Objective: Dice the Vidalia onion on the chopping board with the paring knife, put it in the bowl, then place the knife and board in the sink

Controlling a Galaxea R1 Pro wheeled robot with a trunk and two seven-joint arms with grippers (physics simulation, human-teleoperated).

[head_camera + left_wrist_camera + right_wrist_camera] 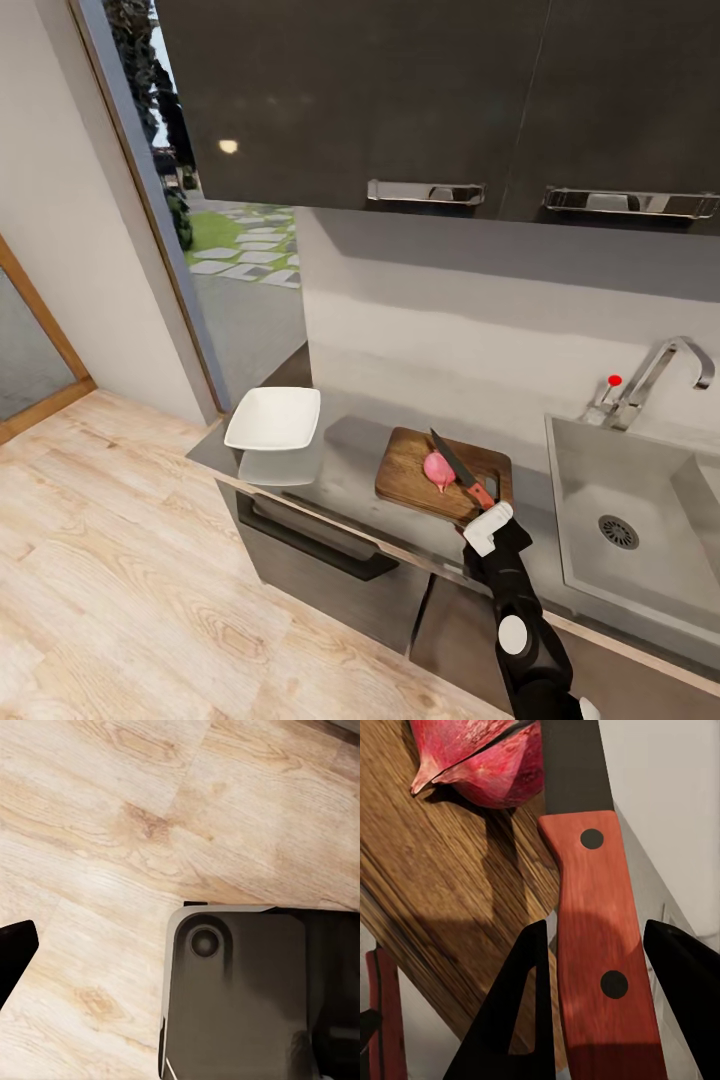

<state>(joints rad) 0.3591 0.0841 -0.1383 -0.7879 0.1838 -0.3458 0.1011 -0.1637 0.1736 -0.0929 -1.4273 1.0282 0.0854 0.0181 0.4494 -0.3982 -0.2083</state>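
The dark wooden chopping board (410, 475) lies on the grey countertop (340, 450), left of the sink (600, 470). A pinkish-red onion (438, 470) rests on the board, and the paring knife (462, 470) has its dark blade beside it (484, 757). My right gripper (487, 505) is shut on the knife's red handle (596, 945), one black finger on each side. The white squarish bowl (274, 418) sits at the counter's left end. In the left wrist view one black finger (15, 952) of my left gripper hangs over the floor, spread far to the side.
A chrome faucet (660, 375) with a red-tipped lever (614, 381) stands behind the basin, whose drain (618, 531) shows. Dark upper cabinets (350, 90) hang overhead. A long drawer handle (320, 540) juts below the counter. My base (240, 990) stands on light wood flooring (112, 832).
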